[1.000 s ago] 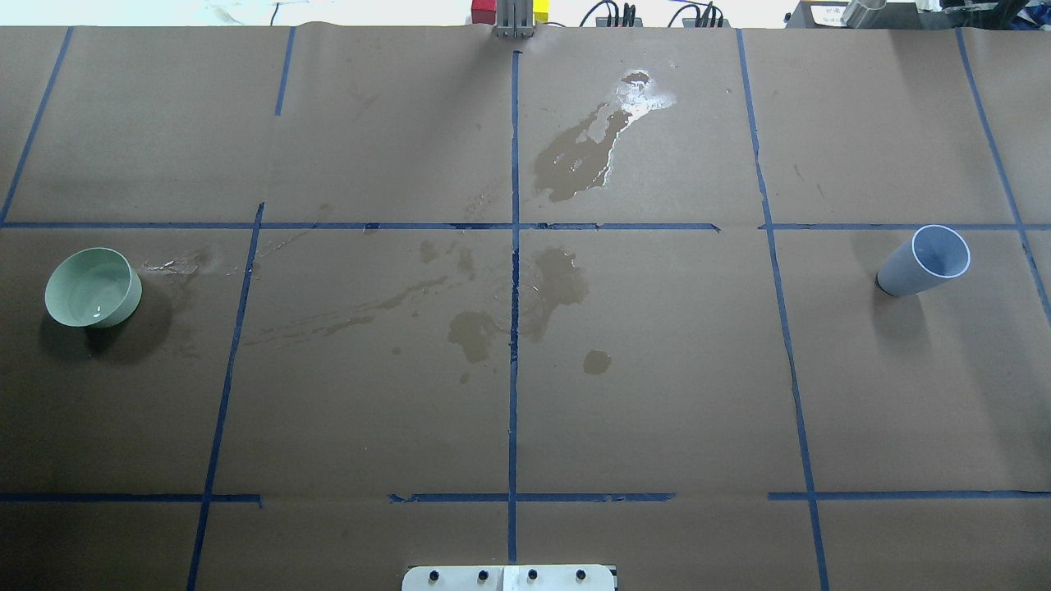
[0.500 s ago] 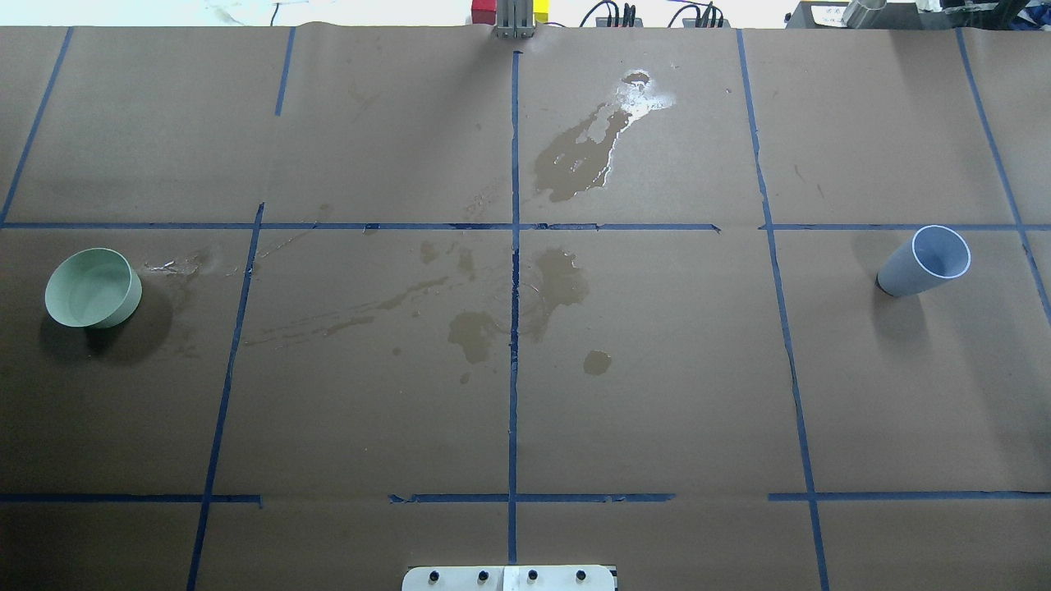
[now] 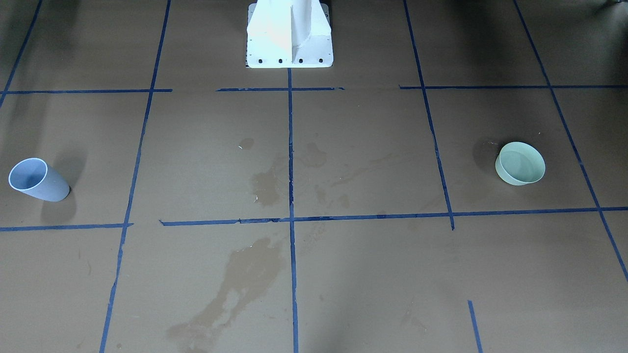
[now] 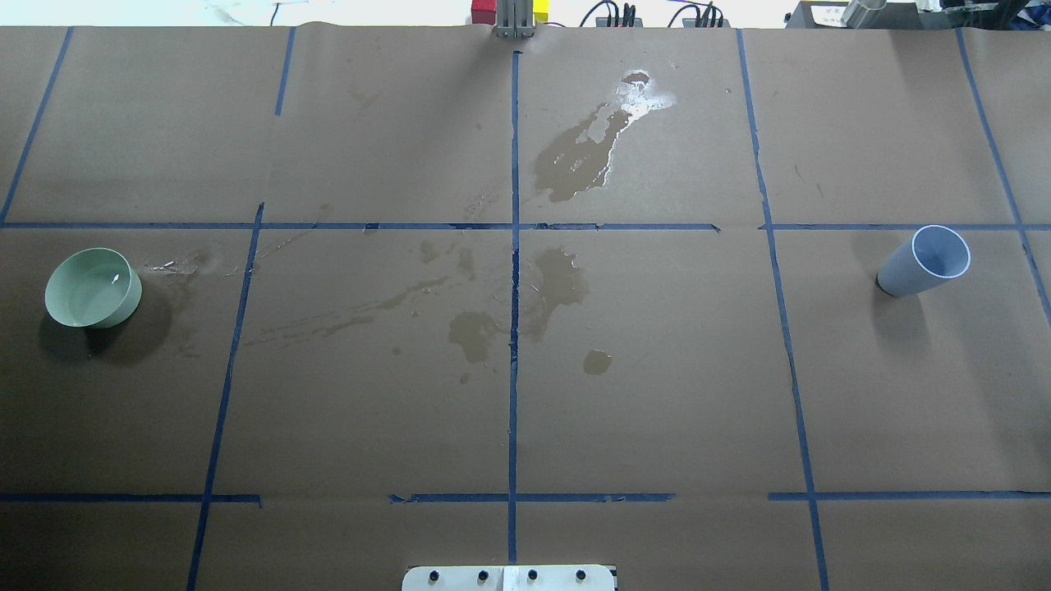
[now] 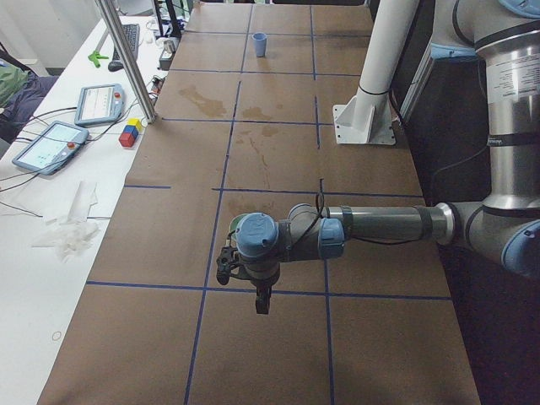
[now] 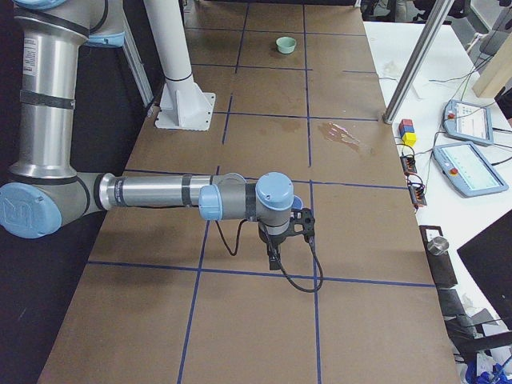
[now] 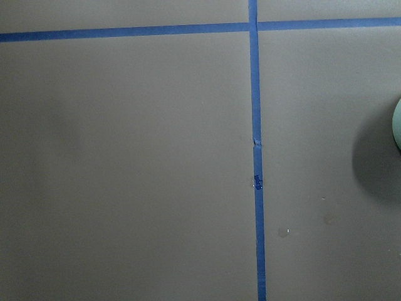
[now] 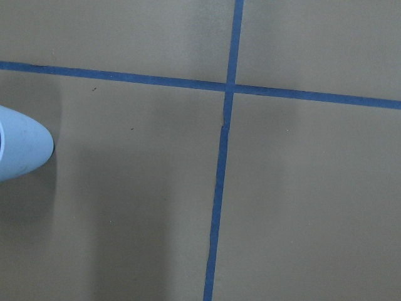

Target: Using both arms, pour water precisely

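You count on worktop (image 4: pixel 673 394): one green bowl (image 4: pixel 92 288), one blue-grey cup (image 4: pixel 924 261). Arms, two: left arm (image 5: pixel 380 224), right arm (image 6: pixel 152 192). One white pedestal (image 3: pixel 289 34). One glossy patch of water (image 4: pixel 644 97). Brown stains (image 4: pixel 558 283): several, edges merge, so you get no firm number. Off worktop: two teach pendants (image 6: pixel 472 168), three coloured blocks (image 6: pixel 408 132), one metal post (image 6: pixel 416 60).

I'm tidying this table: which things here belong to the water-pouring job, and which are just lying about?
Job: green bowl, water in it, blue cup, left arm, right arm.
Lying about: coloured blocks, teach pendants, brown stains on the paper.
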You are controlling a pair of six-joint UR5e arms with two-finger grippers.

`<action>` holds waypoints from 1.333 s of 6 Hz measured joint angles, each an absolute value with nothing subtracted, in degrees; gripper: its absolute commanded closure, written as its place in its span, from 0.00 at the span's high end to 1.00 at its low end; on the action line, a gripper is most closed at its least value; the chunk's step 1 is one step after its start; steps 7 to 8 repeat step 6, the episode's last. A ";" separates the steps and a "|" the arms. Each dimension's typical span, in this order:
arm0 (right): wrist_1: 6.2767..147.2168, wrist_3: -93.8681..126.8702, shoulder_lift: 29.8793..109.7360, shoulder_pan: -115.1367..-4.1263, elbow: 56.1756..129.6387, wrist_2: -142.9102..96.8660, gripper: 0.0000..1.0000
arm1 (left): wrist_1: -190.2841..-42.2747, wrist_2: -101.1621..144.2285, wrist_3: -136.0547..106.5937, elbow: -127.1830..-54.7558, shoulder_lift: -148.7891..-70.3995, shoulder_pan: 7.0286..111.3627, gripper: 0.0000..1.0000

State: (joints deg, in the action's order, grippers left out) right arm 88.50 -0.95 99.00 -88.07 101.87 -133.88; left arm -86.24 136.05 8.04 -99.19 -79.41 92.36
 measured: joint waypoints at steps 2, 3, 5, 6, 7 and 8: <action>88.51 -0.88 99.28 -88.07 101.87 -133.94 1.00 | -86.23 136.00 8.00 -99.37 -79.32 92.30 1.00; 88.51 -0.88 99.31 -88.07 101.89 -133.94 1.00 | -86.28 136.01 8.00 -99.56 -79.34 92.29 1.00; 88.48 -0.88 99.31 -88.07 101.91 -133.97 1.00 | -86.31 135.90 8.00 -99.81 -79.36 92.28 1.00; 88.36 -0.88 99.35 -88.07 101.91 -134.01 1.00 | -86.31 135.89 8.00 -99.83 -79.40 92.28 1.00; 88.36 -0.88 99.35 -88.07 101.91 -134.01 1.00 | -86.31 135.89 8.00 -99.83 -79.40 92.28 1.00; 88.36 -0.88 99.35 -88.07 101.91 -134.01 1.00 | -86.31 135.89 8.00 -99.83 -79.40 92.28 1.00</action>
